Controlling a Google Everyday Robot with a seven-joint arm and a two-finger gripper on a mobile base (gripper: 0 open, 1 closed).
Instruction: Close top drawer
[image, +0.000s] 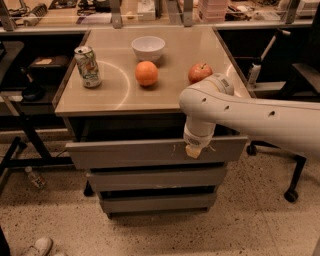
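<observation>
The top drawer is a wide, shallow grey metal drawer under the tabletop, with small white chip marks right of centre. It stands pulled out a little from the cabinet, with a dark gap above its front. My gripper hangs from the white arm that reaches in from the right. Its tip rests against the drawer front, right of centre, beside the chip marks.
On the tan tabletop stand a soda can, a white bowl, an orange and a red apple. Two lower grey drawer fronts sit below. A chair base stands at right, a dark stand and a bottle at left.
</observation>
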